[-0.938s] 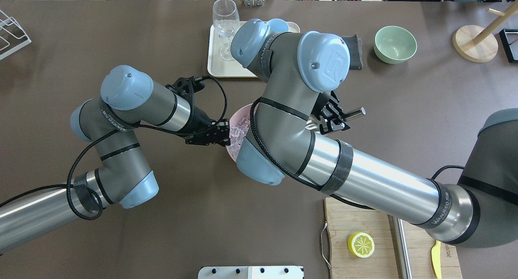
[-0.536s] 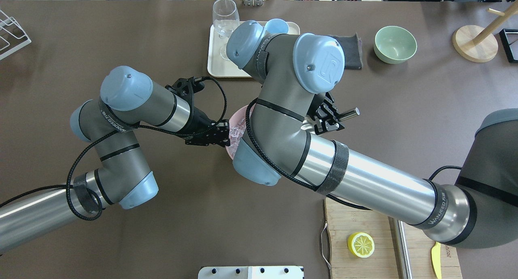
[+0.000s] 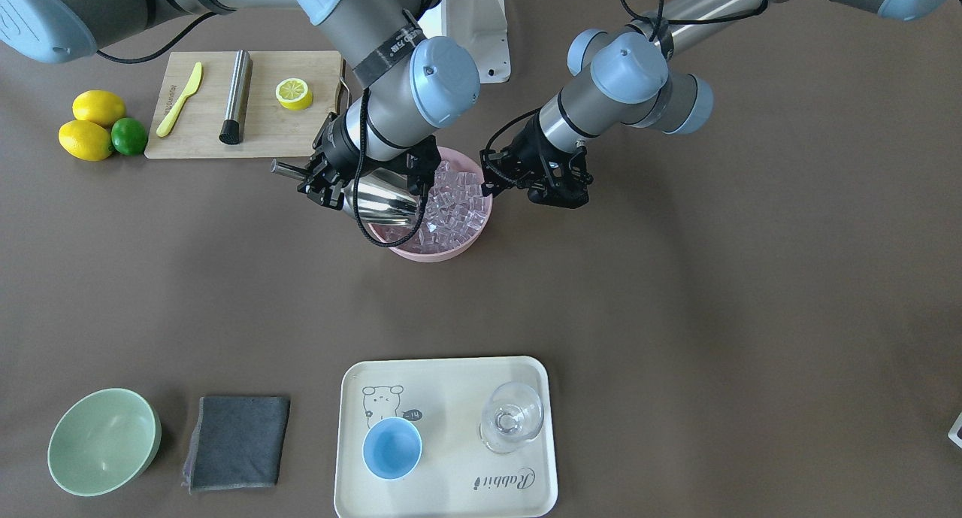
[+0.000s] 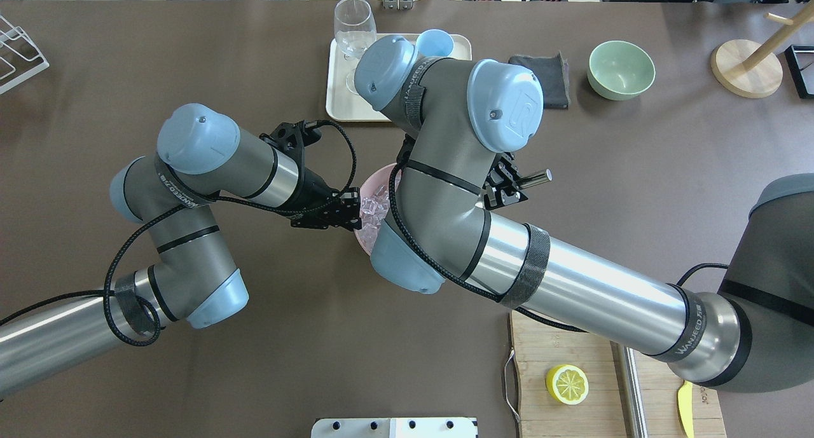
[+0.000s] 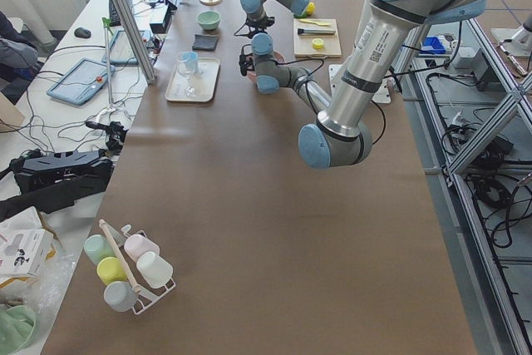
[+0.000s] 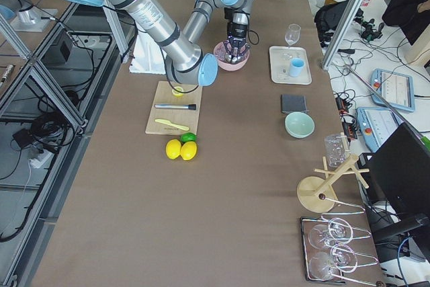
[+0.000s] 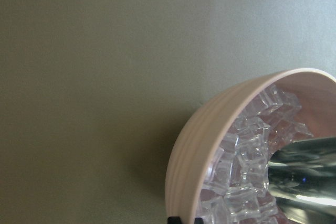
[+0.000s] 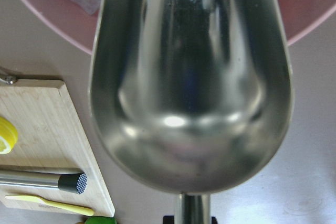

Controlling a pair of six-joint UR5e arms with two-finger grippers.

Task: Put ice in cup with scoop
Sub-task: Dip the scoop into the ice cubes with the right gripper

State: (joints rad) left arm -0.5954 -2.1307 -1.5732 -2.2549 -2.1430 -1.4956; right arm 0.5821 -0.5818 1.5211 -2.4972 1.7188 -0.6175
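While the right gripper point(image 3: 322, 181) is clamped on the short handle of the scoop point(image 3: 379, 202), the steel trough reaches out ahead of its fingers and tilts down over the near rim of the pink bowl point(image 3: 436, 252). The scoop's lip sits at the edge of the ice point(image 3: 455, 202), which is heaped in the bowl just beyond the trough. From the right wrist view the trough's inside shows as bare shiny steel, with a few cubes past its front edge.

On the opposite side of the bowl, the left gripper point(image 3: 497, 181) has its fingers closed on the rim. The ice lies just ahead of them, and the scoop's trough is farther in.

Well apart from both grippers, the cup point(image 3: 391, 448) stands upright on a tray point(image 3: 451, 495) across the table, beside a clear glass point(image 3: 512, 417).
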